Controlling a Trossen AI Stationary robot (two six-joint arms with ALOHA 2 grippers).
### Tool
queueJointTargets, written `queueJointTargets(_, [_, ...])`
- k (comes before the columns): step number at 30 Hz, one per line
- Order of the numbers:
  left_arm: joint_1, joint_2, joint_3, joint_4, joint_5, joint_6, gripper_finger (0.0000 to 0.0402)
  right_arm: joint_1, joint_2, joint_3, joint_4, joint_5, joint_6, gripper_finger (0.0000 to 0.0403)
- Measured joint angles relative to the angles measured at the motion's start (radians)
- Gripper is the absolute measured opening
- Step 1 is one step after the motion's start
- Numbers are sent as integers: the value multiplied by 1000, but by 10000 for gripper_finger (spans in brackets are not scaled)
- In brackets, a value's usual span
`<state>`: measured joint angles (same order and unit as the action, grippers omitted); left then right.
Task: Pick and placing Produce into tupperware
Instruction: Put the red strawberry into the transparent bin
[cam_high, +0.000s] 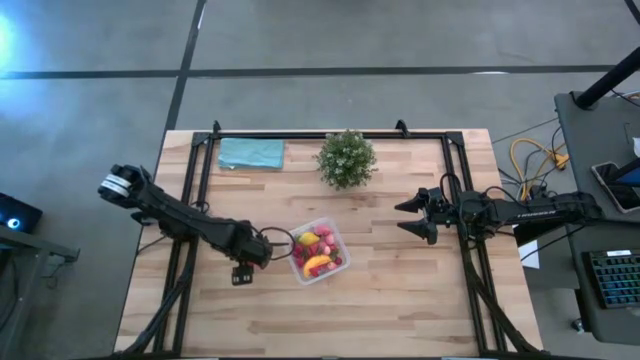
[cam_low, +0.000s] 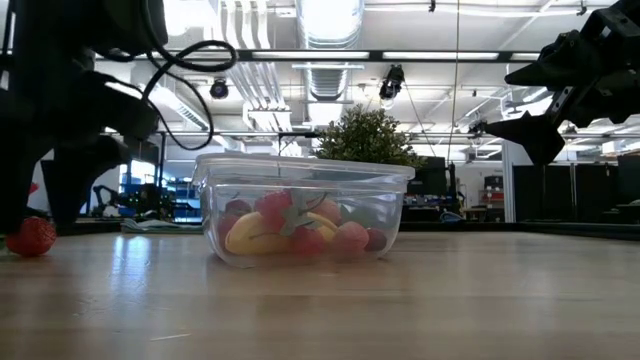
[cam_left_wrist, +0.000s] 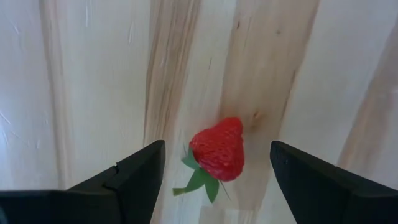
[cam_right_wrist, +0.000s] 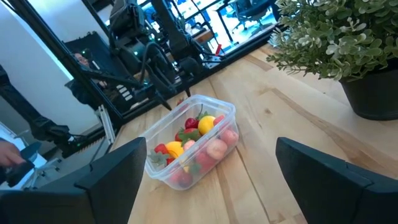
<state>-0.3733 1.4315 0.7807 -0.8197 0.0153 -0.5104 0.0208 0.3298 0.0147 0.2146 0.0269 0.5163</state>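
Note:
A red toy strawberry (cam_left_wrist: 217, 149) with green leaves lies on its side on the bare wood; in the low view the strawberry (cam_low: 32, 236) sits left of the tupperware. My left gripper (cam_left_wrist: 216, 163) points down over it, open, one finger on each side, touching nothing. In the high view my left gripper (cam_high: 243, 270) hides the strawberry. The clear tupperware (cam_high: 318, 252) stands on the table, holding red and pink fruits, a lemon and a banana (cam_right_wrist: 176, 149). My right gripper (cam_high: 412, 217) hovers open, right of the tupperware.
A potted green plant (cam_high: 346, 158) stands behind the tupperware, and a teal cloth (cam_high: 251, 153) lies at the far edge. Black frame rails (cam_high: 203, 170) run along the table's left, right and far sides. Bare wood lies near the front edge.

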Motion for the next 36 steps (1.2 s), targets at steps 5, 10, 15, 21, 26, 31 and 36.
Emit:
queueJointTargets(5, [0,43,0,1,-1,0,276,0,0,0,0,0,0,345])
queueJointTargets(10, [0,81,-1,1,-2,-1,276,0,0,0,0,0,0,349])
queueJointTargets(15, [0,86,-1,2,-2,1,266,0,0,0,0,0,0,348])
queueJointTargets(21, [0,79,-2,3,-1,1,216,0,0,0,0,0,0,347])
queueJointTargets(26, [0,78,-2,4,0,1,168,0,0,0,0,0,0,349])
queueJointTargets(31, [0,77,-2,4,2,1,131,0,0,0,0,0,0,345])
queueJointTargets(36, [0,77,-2,3,2,1,120,0,0,0,0,0,0,349])
